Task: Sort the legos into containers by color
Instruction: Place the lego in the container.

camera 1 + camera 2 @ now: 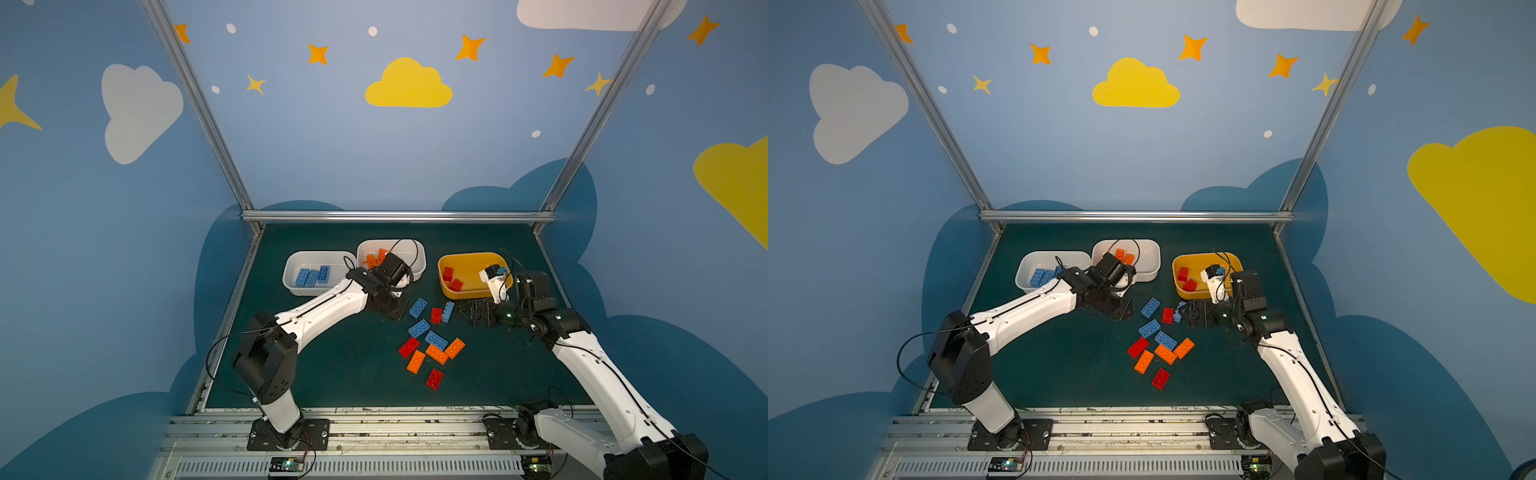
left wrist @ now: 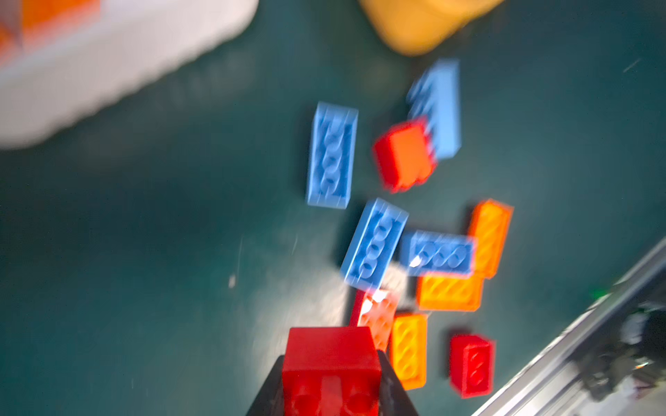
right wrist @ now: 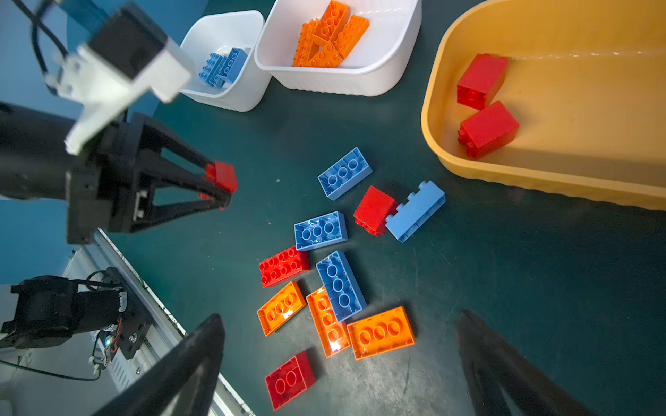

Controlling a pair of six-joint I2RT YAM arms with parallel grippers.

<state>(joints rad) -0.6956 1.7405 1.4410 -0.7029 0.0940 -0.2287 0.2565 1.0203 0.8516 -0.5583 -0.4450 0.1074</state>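
The left jaws are clamped on a small red plastic brick (image 3: 221, 176), and its shallow yellow plastic tub (image 3: 429, 119) lies across the loose bricks (image 3: 380, 333), nearer the right arm (image 1: 582, 357), whose jaws stand wide apart.

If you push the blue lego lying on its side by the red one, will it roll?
Probably not: the blue lego has flat, boxy faces, so it would likely slide. It rests on a narrow side, studs sideways, so a push might tip it flat. It seems to touch the red lego, which would likely get shoved too.
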